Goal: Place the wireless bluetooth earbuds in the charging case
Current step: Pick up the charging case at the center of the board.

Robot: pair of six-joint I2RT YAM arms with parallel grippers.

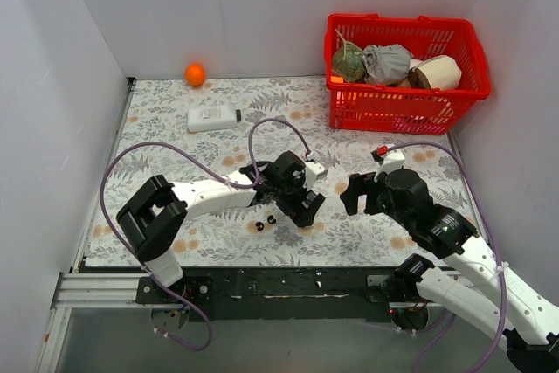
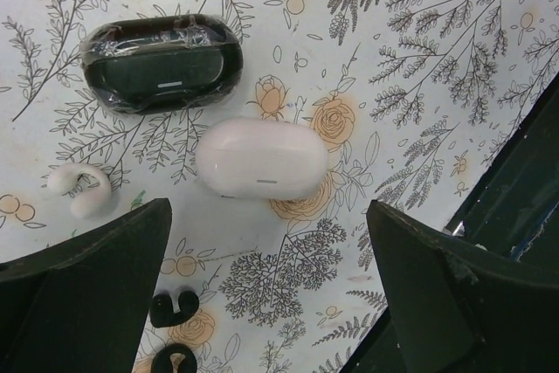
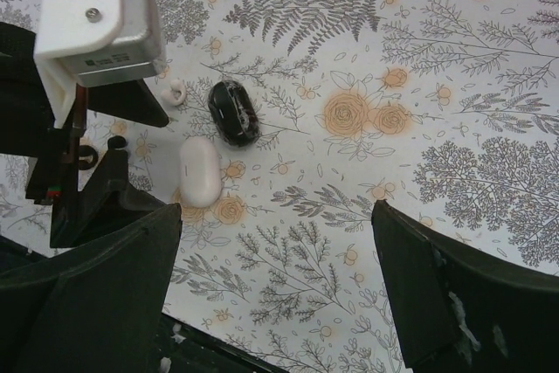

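Two tiny black earbuds (image 2: 173,307) (image 2: 173,360) lie on the floral mat beside my left finger; in the top view they show as black dots (image 1: 265,223). A black charging case (image 2: 162,63), shut and wrapped in clear film, lies beyond them, with a shut white case (image 2: 262,159) and a white earbud (image 2: 79,191) nearby. My left gripper (image 2: 271,303) is open and empty, hovering just short of the white case. My right gripper (image 3: 279,294) is open and empty over bare mat, right of both cases (image 3: 234,112) (image 3: 200,171). In the top view the left gripper (image 1: 293,191) hides the cases.
A red basket (image 1: 402,104) with several items stands at the back right. An orange ball (image 1: 196,73) and a white bottle (image 1: 214,118) lie at the back left. The black front edge of the table (image 2: 515,189) runs close to my left gripper.
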